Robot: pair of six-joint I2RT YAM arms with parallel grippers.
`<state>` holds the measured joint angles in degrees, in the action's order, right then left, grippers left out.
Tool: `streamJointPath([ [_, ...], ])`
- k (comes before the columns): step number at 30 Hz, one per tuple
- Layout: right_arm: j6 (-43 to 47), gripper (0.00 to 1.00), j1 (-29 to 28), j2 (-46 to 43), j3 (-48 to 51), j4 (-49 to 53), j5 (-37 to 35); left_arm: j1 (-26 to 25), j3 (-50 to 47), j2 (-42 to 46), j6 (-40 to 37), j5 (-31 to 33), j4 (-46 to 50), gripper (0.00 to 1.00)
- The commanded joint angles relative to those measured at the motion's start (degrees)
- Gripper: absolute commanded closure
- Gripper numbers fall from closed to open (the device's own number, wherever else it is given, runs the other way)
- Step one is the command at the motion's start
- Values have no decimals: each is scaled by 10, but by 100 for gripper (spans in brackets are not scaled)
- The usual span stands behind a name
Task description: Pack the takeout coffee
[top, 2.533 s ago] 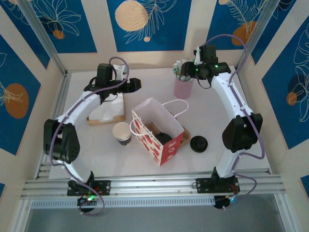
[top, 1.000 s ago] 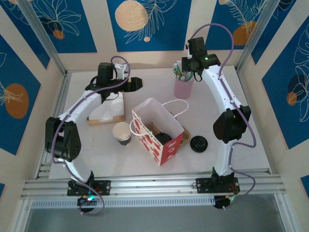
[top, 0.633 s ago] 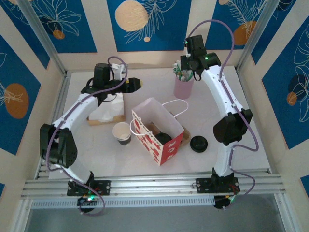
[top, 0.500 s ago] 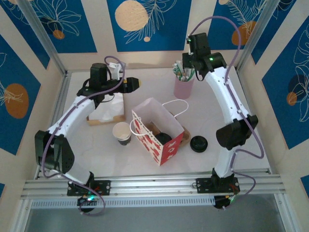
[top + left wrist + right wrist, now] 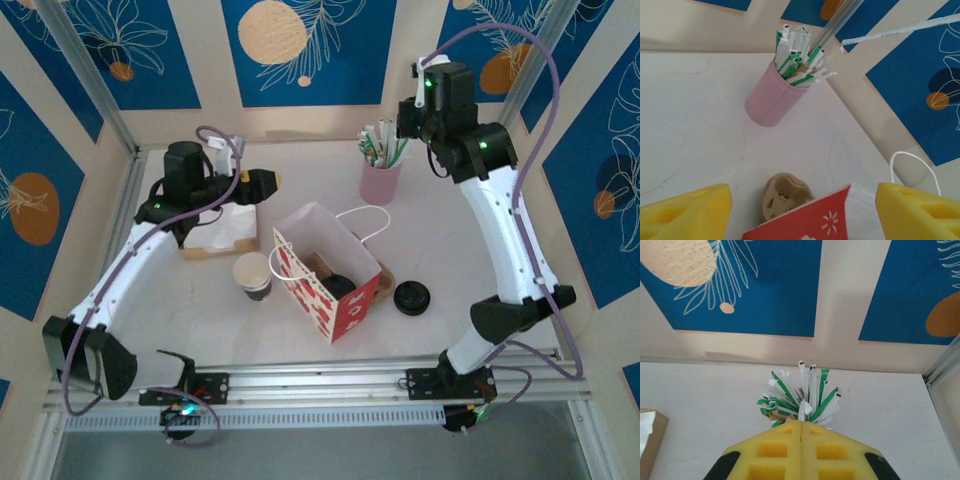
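The left claw (image 5: pixel 802 202) stands wide, its yellow pads (image 5: pixel 687 210) well apart and gripping nothing; it hangs above the desk (image 5: pixel 200 300), pointed toward the pink cup (image 5: pixel 772 100) of wrapped straws, which stands well ahead of it. Just below the gap between the pads is the top edge of the red-and-white paper bag (image 5: pixel 805 225), with a brown pulp tray (image 5: pixel 785 192) peeking past it.

The takeout coffee (image 5: pixel 252 275) stands upright on the desk, on the near side of the left claw toward the arm bases; it is well apart from that claw, just beside the paper bag's left wall and outside it.

The right claw (image 5: pixel 801 426) is pressed together, pads meeting along one seam; a thin white wrapped straw (image 5: pixel 801 390) rises from that seam, pinched there; the pink cup sits just beyond and below this claw. A round black lid (image 5: pixel 411 298) lies on the desk, well nearer the bases than the right claw.
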<state>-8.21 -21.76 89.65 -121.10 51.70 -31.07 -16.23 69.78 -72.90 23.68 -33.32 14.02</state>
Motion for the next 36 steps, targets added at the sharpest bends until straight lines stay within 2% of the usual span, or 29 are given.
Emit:
streamJointPath([
  [1, -22, 92, -3, -59, 18, 8, 27, 2, -19, 48, 7, 10, 16, 24],
  [17, -131, 93, 5, -263, 117, 46, 282, 2, -66, 235, 29, 53, 129, 24],
  [28, -156, 94, 5, -283, 169, 59, 453, 2, -114, 307, 28, 83, 186, 23],
  [36, -154, 94, -14, -264, 209, 59, 472, 2, -152, 329, 25, 102, 195, 22],
])
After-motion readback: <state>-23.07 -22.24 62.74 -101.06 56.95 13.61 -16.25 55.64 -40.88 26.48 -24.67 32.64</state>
